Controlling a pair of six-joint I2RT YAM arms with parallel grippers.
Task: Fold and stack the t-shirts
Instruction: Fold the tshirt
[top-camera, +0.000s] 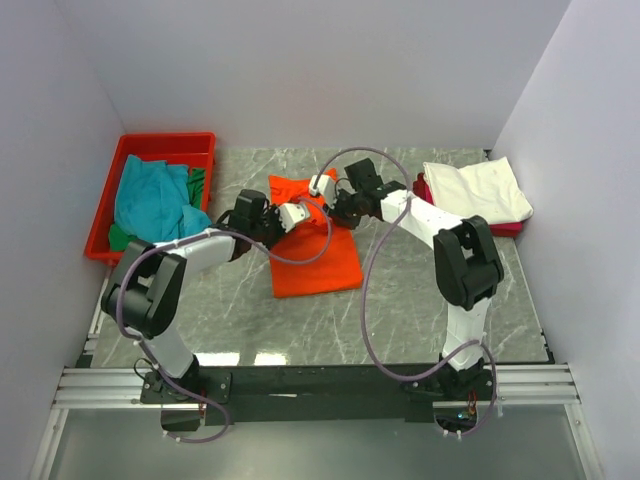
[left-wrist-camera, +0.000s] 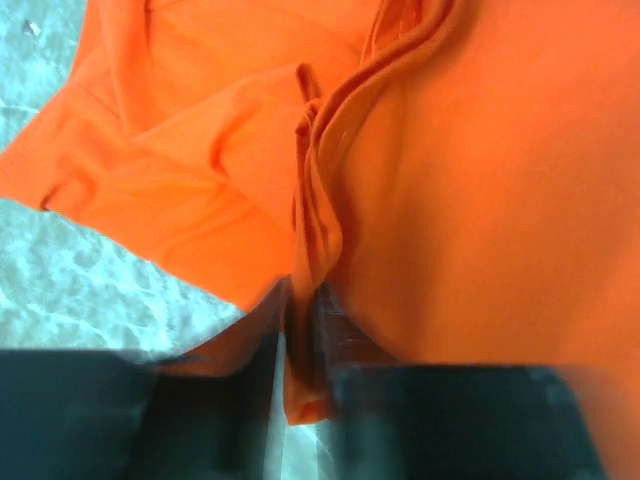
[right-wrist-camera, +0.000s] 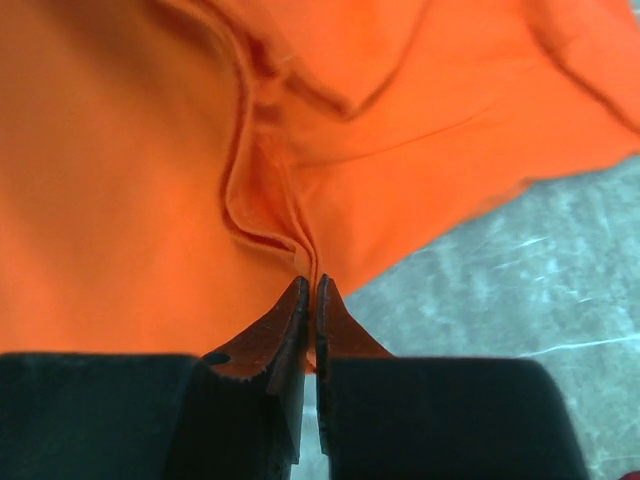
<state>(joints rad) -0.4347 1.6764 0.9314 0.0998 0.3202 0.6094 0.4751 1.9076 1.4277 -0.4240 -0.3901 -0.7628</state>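
Note:
The orange t-shirt (top-camera: 318, 262) lies partly folded at the table's middle. My left gripper (top-camera: 298, 213) is shut on a bunched fold of the orange t-shirt (left-wrist-camera: 470, 180) at its left side. My right gripper (top-camera: 342, 206) is shut on a pinched fold of the orange t-shirt (right-wrist-camera: 110, 180) at its right side. Both hold the cloth near the shirt's far part. A teal t-shirt (top-camera: 150, 196) and a green one (top-camera: 198, 180) lie in the red tray (top-camera: 168, 144). A white t-shirt (top-camera: 478, 188) lies folded on a magenta-red one (top-camera: 505, 229) at the far right.
The red tray stands at the far left of the grey marble table (top-camera: 400, 310). White walls close in the back and both sides. Cables loop from both arms over the table's middle.

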